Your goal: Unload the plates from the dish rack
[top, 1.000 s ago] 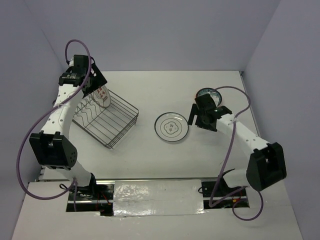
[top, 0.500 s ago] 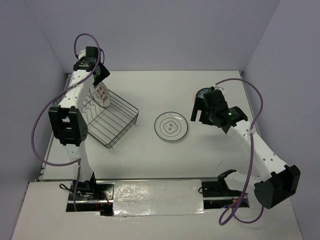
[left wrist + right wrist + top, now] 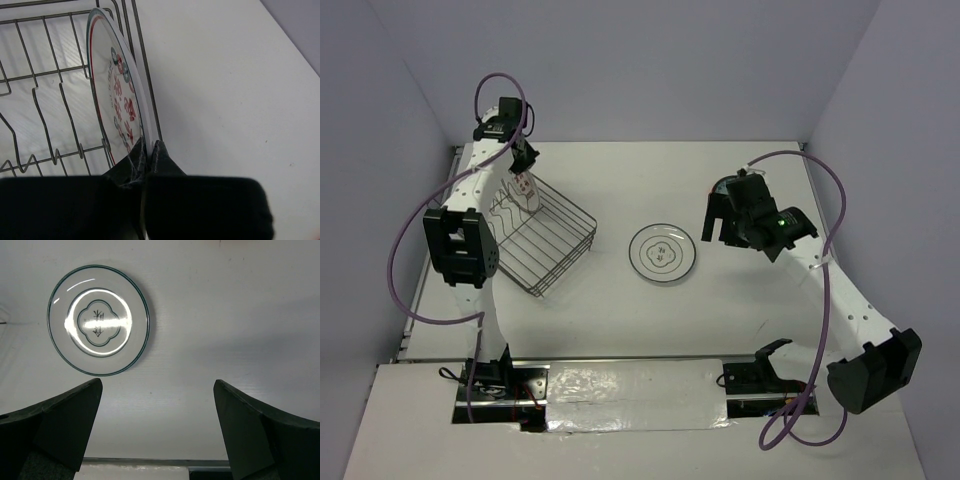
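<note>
Since the left gripper (image 3: 148, 150) was pinched tight on the edge of the red-spotted plate (image 3: 117, 95), which stood up in the dish rack (image 3: 567, 262) at the upper left of the top view, I think the good way was to lift it straight up and slowly, so it would not bump the rack. The right gripper (image 3: 156, 382) hung over the table (image 3: 620, 320) with its fingers spread wide, holding nothing. I counted three plates: that one, a flat plate (image 3: 98, 320) in the middle, and a half-hidden plate (image 3: 732, 184) at the upper right. One rack, two grippers.
</note>
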`<state>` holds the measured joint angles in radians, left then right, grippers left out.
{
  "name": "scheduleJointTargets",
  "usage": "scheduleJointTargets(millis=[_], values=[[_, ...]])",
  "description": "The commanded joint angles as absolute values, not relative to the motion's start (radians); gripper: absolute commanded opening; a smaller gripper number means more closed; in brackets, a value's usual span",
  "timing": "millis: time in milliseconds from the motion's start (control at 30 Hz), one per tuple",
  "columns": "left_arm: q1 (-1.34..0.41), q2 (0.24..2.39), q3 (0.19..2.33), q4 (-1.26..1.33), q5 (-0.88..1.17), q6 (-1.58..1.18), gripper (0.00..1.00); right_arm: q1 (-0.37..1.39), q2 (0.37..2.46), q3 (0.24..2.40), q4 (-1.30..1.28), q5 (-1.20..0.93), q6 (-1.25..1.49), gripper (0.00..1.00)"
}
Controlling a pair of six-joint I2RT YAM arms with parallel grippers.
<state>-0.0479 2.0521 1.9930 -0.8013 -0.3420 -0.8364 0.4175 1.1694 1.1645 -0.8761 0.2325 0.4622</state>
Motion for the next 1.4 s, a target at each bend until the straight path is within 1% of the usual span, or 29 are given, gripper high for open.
scheduleJointTargets(millis=[0,200,367,400,467,500,533,567,600,633,667,700,733,767,800,833,867,900,933,967,1067,1100,1200,1267,1333,1367], values=[[-0.054,2.008,2.037,-0.802,-0.347,-0.838,0.0,0.425,1.161,1.235,-0.897,0.256,0.454,1.0],[-0.057,1.889,2.101,-0.819,-0.357,-0.815,0.0,0.425,1.144,1.227,-0.896,0.268,0.46,1.0],[-0.072,1.835,2.223,-0.801,-0.267,-0.724,0.0,0.417,1.138,1.268,-0.903,0.236,0.477,1.0],[-0.083,1.819,2.233,-0.746,-0.22,-0.657,0.0,0.411,1.143,1.29,-0.907,0.223,0.479,1.0],[-0.133,1.763,2.217,-0.639,-0.125,-0.545,0.0,0.394,1.169,1.399,-0.937,0.166,0.486,1.0],[-0.17,1.737,2.194,-0.582,-0.097,-0.384,0.0,0.381,1.183,1.442,-0.949,0.131,0.489,1.0],[-0.272,1.67,2.109,-0.475,-0.097,-0.273,0.0,0.338,1.196,1.494,-0.98,0.094,0.5,1.0],[-0.34,1.626,2.035,-0.409,-0.118,-0.015,0.0,0.306,1.222,1.597,-0.991,-0.014,0.512,1.0],[-0.42,1.577,1.941,-0.34,-0.165,0.129,0.0,0.27,1.233,1.642,-0.997,-0.09,0.52,1.0],[-0.569,1.489,1.757,-0.214,-0.252,0.264,0.0,0.194,1.241,1.687,-0.996,-0.157,0.531,1.0],[-0.637,1.453,1.671,-0.163,-0.28,0.382,0.0,0.158,1.249,1.76,-0.991,-0.223,0.558,1.0],[-0.705,1.419,1.585,-0.119,-0.314,0.601,0.0,0.131,1.265,1.791,-0.982,-0.339,0.571,1.0],[-0.829,1.366,1.434,-0.038,-0.383,0.706,0.0,0.094,1.279,1.825,-0.976,-0.392,0.578,1.0],[-0.885,1.346,1.367,-0.02,-0.408,0.806,0.0,0.078,1.296,1.888,-0.982,-0.434,0.589,1.0],[-0.935,1.312,1.306,-0.012,-0.429,0.978,0.0,0.074,1.336,1.91,-0.994,-0.504,0.594,1.0],[-1.021,1.302,1.205,0.007,-0.466,1.035,0.0,0.065,1.35,1.92,-1.002,-0.53,0.597,1.0],[-1.05,1.298,1.168,0.088,-0.548,1.096,0.0,0.061,1.353,1.893,-0.993,-0.547,0.6,1.0],[-1.077,1.286,1.139,0.084,-0.564,1.117,0.0,0.061,1.341,1.861,-0.976,-0.56,0.604,1.0],[-1.121,1.276,1.093,0.077,-0.572,1.136,0.0,0.06,1.33,1.779,-0.942,-0.564,0.604,1.0],[-1.159,1.25,1.036,0.119,-0.587,1.166,0.0,0.061,1.307,1.728,-0.913,-0.575,0.606,0.99],[-1.207,1.22,0.986,0.156,-0.586,1.198,0.0,0.07,1.279,1.538,-0.852,-0.633,0.609,0.97],[-1.232,1.213,0.967,0.167,-0.592,1.204,0.0,0.078,1.272,1.499,-0.835,-0.649,0.609,0.96],[-1.27,1.21,0.936,0.215,-0.626,1.23,0.0,0.097,1.264,1.41,-0.841,-0.595,0.572,0.96],[-1.285,1.212,0.93,0.221,-0.63,1.22,0.0,0.097,1.244,1.309,-0.786,-0.63,0.594,0.96],[-1.31,1.212,0.922,0.232,-0.624,1.209,0.0,0.106,1.235,1.217,-0.691,-0.71,0.638,0.88],[-1.315,1.212,0.92,0.229,-0.62,1.192,0.02,0.112,1.232,1.197,-0.66,-0.738,0.649,0.82]])
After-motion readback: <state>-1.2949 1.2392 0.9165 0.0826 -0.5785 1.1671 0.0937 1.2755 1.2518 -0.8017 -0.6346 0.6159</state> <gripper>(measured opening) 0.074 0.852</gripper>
